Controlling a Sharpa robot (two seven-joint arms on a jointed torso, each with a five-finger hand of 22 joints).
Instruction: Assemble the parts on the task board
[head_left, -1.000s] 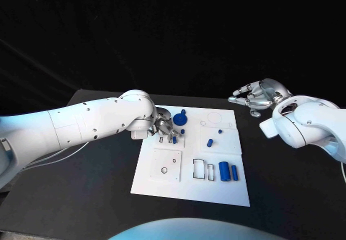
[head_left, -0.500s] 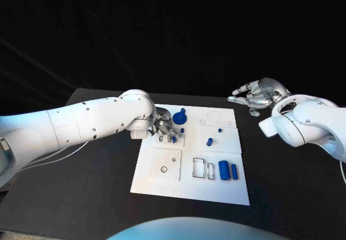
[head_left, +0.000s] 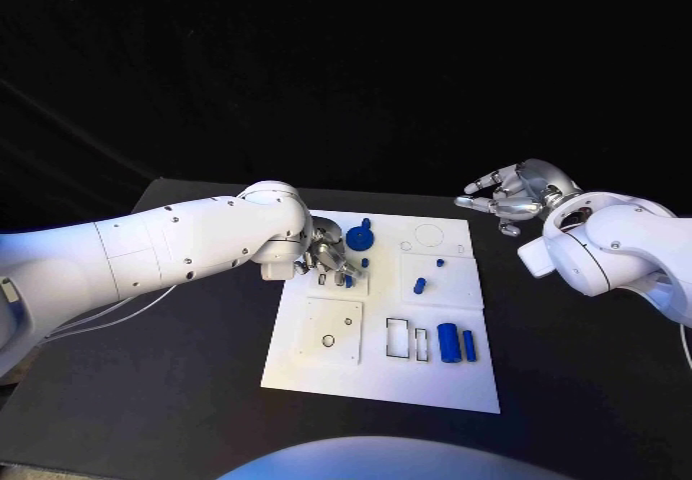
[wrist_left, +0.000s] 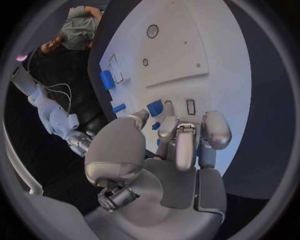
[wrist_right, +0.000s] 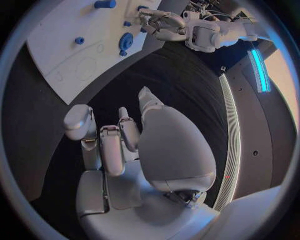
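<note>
The white task board (head_left: 378, 372) lies in the middle of the black table. My left hand (head_left: 326, 257) hovers over its far left corner, fingertips above the plate, thumb and finger part open over a small blue part (head_left: 348, 280); the left wrist view shows that part (wrist_left: 156, 126) between them. A blue round disc (head_left: 359, 237) stands just beyond the hand. My right hand (head_left: 508, 196) hovers off the board's far right corner, fingers apart and loosely bent, holding nothing.
More blue parts sit on the board: a small peg (head_left: 365, 262), a short piece (head_left: 420, 285), a tiny one (head_left: 440, 263), and two cylinders (head_left: 449, 342) near the right edge. Rectangular slots (head_left: 397, 338) lie beside them.
</note>
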